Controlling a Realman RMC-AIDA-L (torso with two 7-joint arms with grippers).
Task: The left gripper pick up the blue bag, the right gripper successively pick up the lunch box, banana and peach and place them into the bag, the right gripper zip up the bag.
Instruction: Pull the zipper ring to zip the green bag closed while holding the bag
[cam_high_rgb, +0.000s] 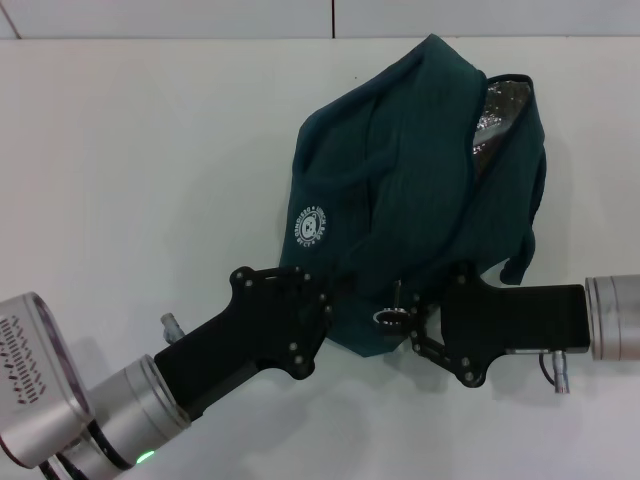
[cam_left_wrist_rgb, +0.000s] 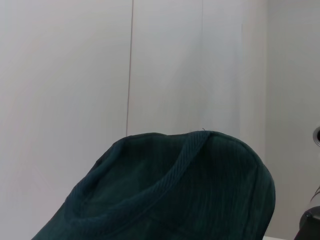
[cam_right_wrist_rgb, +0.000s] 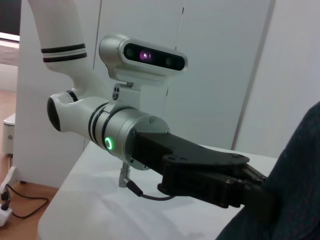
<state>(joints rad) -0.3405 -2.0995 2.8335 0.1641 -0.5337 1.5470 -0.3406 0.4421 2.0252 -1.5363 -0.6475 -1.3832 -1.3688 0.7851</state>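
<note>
We look down on a plain white table (cam_high_rgb: 150, 180) that runs to a pale wall at the far edge, and on it we count one bag and two grippers, with no other loose thing showing. Starting at the left of the head view, the left gripper (cam_high_rgb: 318, 322) reaches in from the near left corner on its silver wrist with a green light, and its black fingers are pressed into the near left edge of the blue bag (cam_high_rgb: 420, 190); we take it to be clamped on the fabric there, though the fingertips themselves are buried in the cloth. The bag sits in the middle and toward the right, bunched and leaning, its round white badge facing us and a strip of silver lining (cam_high_rgb: 498, 112) showing at its far right corner. A small ring pull (cam_high_rgb: 386, 316) hangs at the bag's near edge, between the two grippers. On the right, the right gripper (cam_high_rgb: 420, 330) comes in level from the right side, its fingers just beside that ring; we cannot tell whether they grip it, though they stand almost closed. The left wrist view adds only the bag's ribbed teal top (cam_left_wrist_rgb: 170, 195) against wall panels. The right wrist view alone shows the left arm side-on, its fingers (cam_right_wrist_rgb: 235, 187) meeting the bag (cam_right_wrist_rgb: 295, 180).
</note>
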